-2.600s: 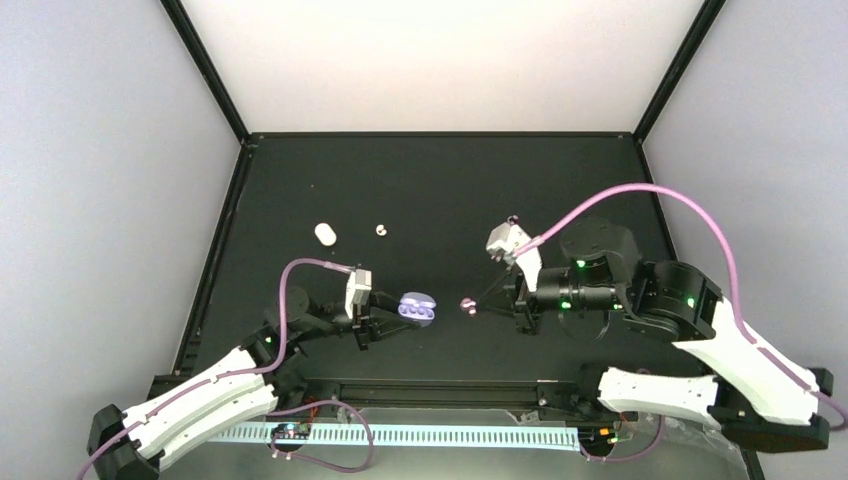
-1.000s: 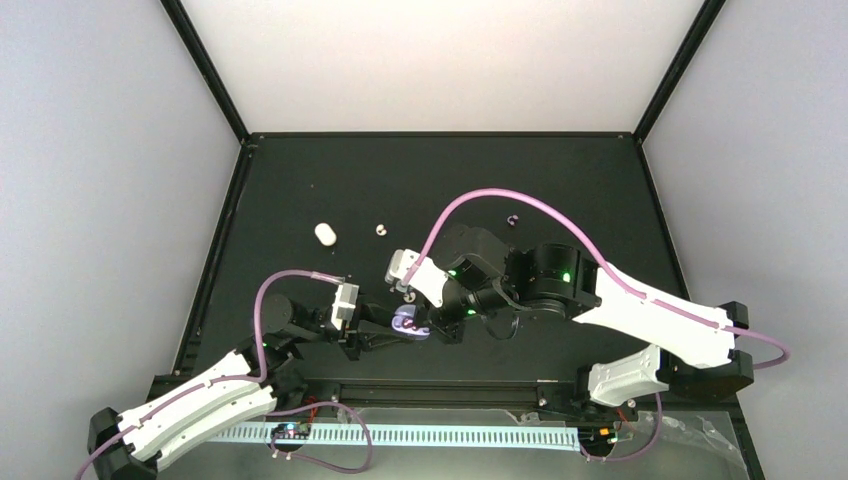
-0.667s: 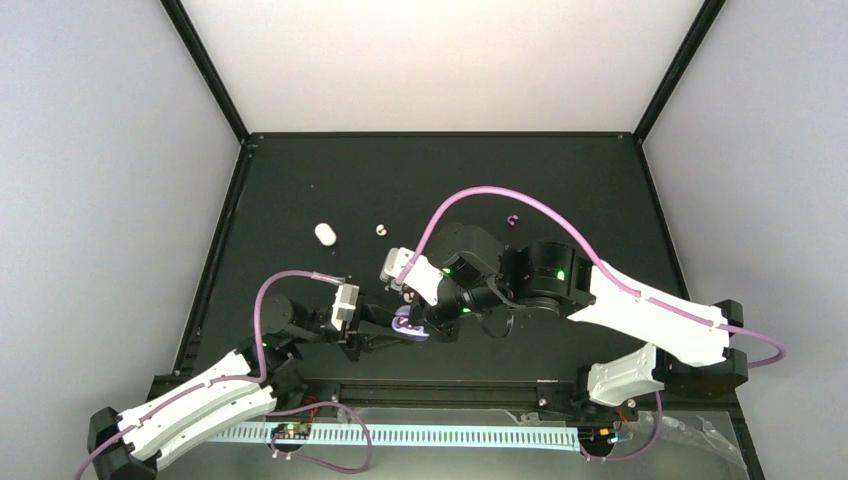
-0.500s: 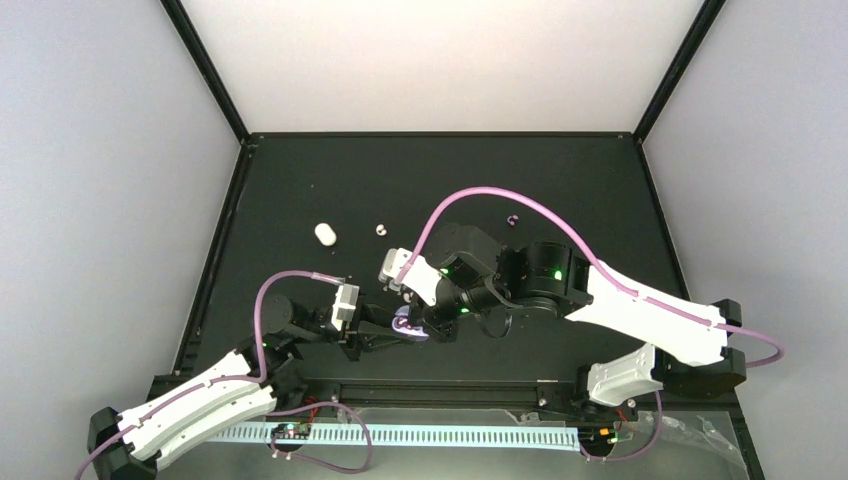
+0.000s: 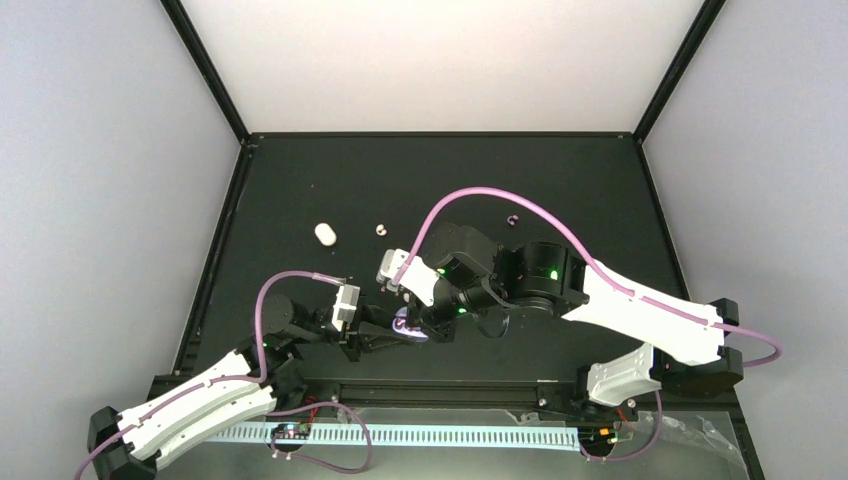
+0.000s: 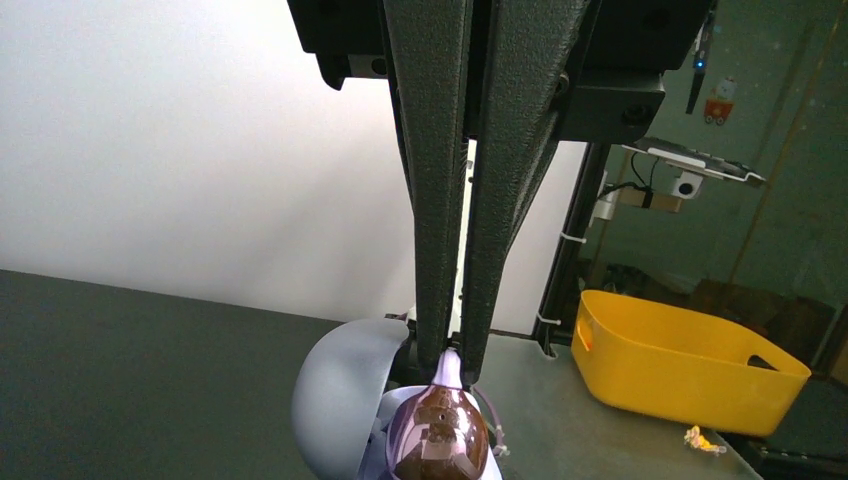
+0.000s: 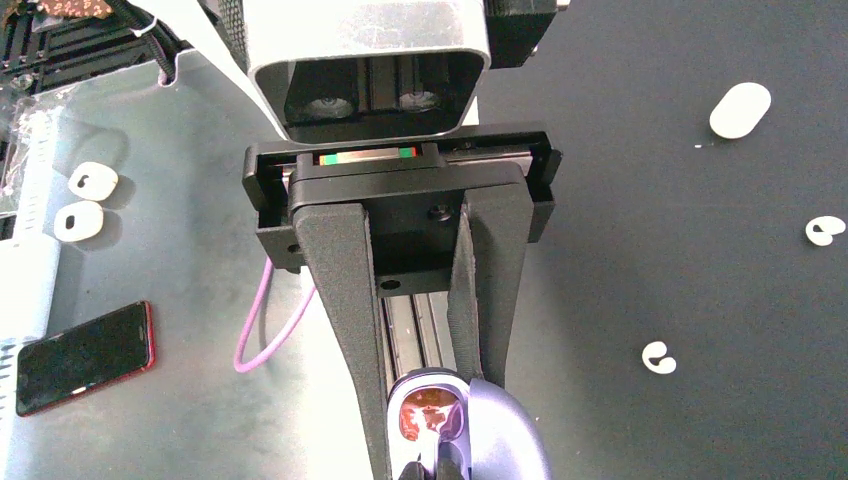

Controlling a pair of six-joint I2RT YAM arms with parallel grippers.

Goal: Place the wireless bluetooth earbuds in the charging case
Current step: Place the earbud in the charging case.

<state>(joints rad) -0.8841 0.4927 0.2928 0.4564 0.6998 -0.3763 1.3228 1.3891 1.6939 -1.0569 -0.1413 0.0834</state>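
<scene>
On the desk (image 5: 300, 180), close to its near edge, the left claw (image 6: 452, 365) pinched the open lilac case (image 6: 440, 440); the right claw (image 5: 418, 322), clenched, hung at the case. A white bud (image 5: 380, 229) and lilac bud (image 5: 513, 220) lay apart mid-desk

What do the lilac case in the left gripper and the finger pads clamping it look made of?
Lilac clamshell charging case: looks like moulded plastic, smooth satin shell; its inside is glossy, showing reflections. Left gripper fingers: dark, grainy, matte facing, probably rubber or foam; cannot tell which.
</scene>
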